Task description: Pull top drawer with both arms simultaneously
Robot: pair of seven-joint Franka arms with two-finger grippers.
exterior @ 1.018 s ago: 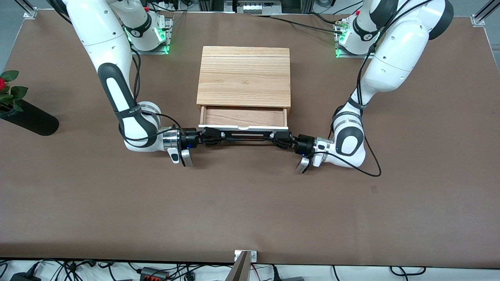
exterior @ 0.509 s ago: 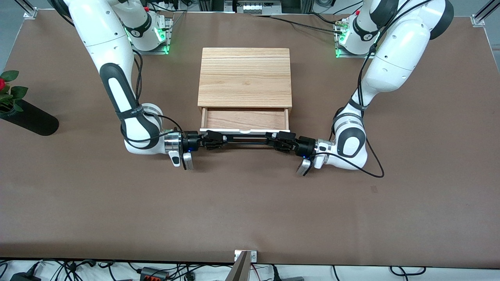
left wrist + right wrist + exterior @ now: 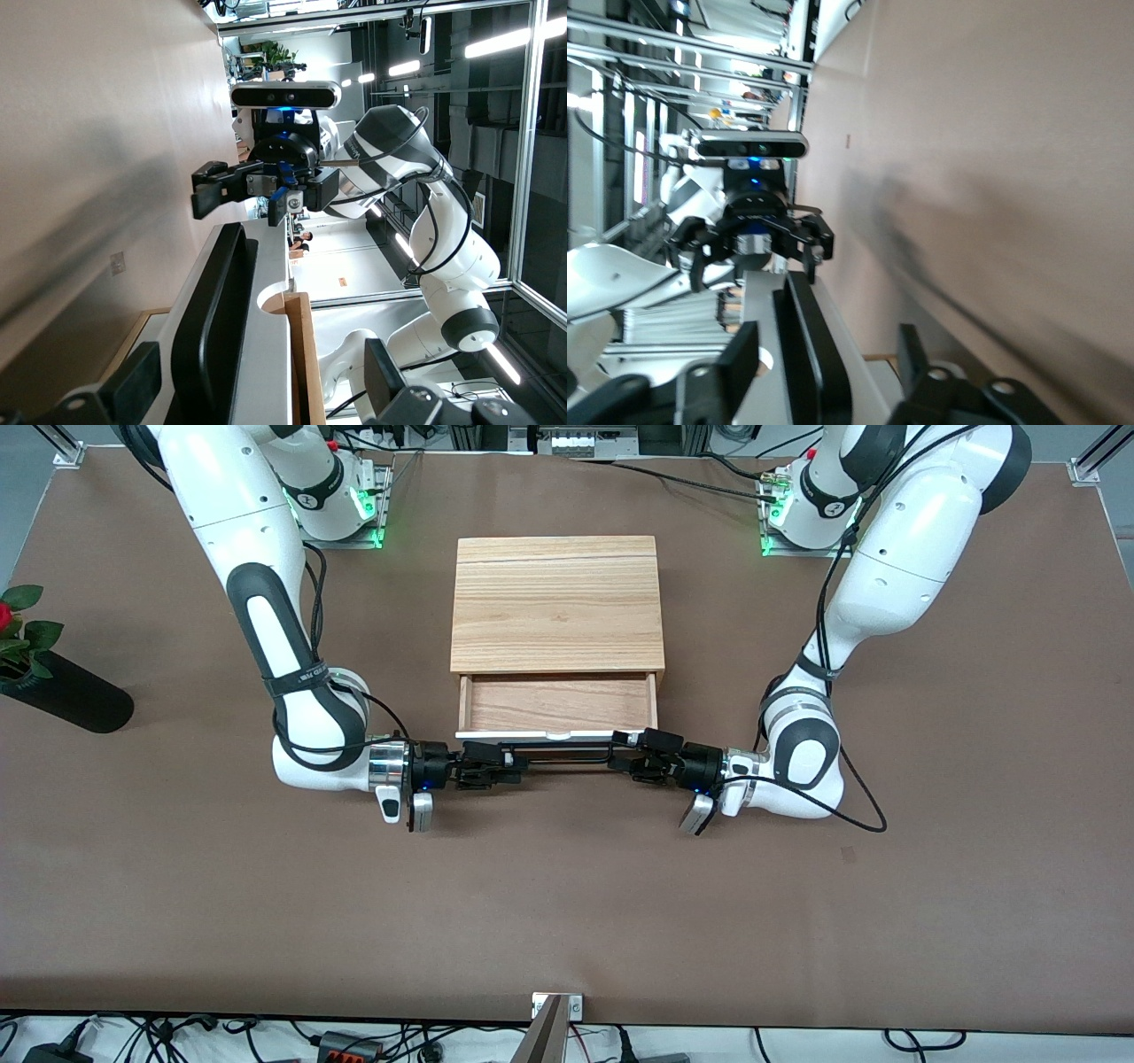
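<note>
Seen from the front camera, the drawer [image 3: 558,704] stands pulled out of the cabinet [image 3: 558,602] at the cabinet's 6 o'clock, its reddish wooden inside bare to the lens and its white front on the side nearer the camera. Both arms reach in low across the table [image 3: 567,921]. The right gripper [image 3: 509,766] sits at the end of the black handle [image 3: 563,759] toward the right arm's end of the table, at the handle's 9 o'clock. The left gripper [image 3: 625,750] sits at the handle's 3 o'clock end. Each pair of fingers is spread about the bar and not pressed onto it. A black vase [image 3: 66,700] holding a rose [image 3: 4,615] lies well apart, at the cabinet's 9 o'clock near the table edge.

From the left wrist camera, the left gripper [image 3: 261,363] shows its two fingers spread wide. The handle [image 3: 217,328] and the drawer's white front [image 3: 270,292] run between them, and neither finger clamps the bar. The right gripper [image 3: 266,197] faces it from the bar's other end, fingers apart.

From the right wrist camera, the right gripper [image 3: 826,341] likewise straddles the handle [image 3: 811,354] with its fingers parted. The left gripper [image 3: 755,252] is at the bar's other end, fingers spread, with the brown table [image 3: 992,177] alongside.
</note>
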